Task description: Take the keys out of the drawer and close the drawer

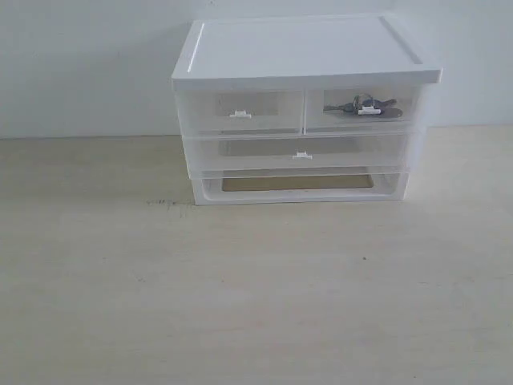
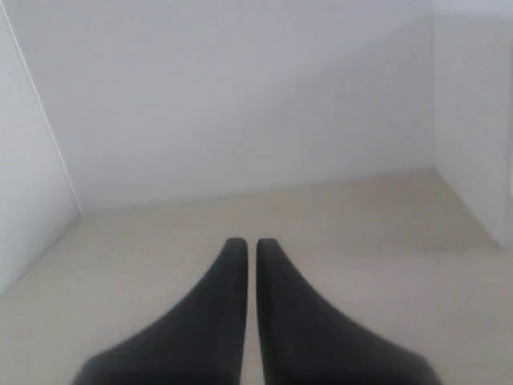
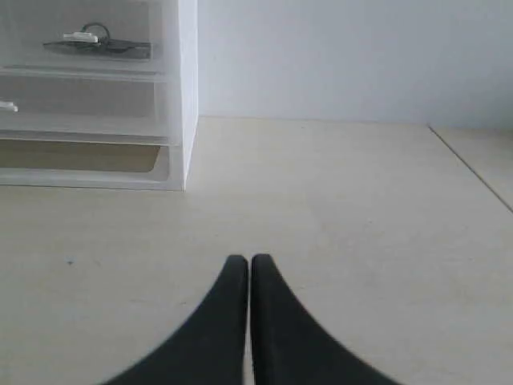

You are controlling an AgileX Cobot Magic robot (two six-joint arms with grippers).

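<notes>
Status: nothing of the task is done yet, as far as the views show. The keys [image 1: 362, 105] lie inside the drawer [image 1: 401, 114], upper right in the white cabinet [image 1: 296, 48]. The drawer front sits flush with its left-hand twin [image 1: 240, 112], so it reads as pushed in. Left tool [image 2: 250, 245]: fingers together, nothing between them. Right tool [image 3: 249, 261]: fingers together, empty, high over the surface [image 1: 240, 289], well apart from the cabinet. Neither arm shows in the exterior view. Remaining: open the drawer, lift out the keys, push it shut.
</notes>
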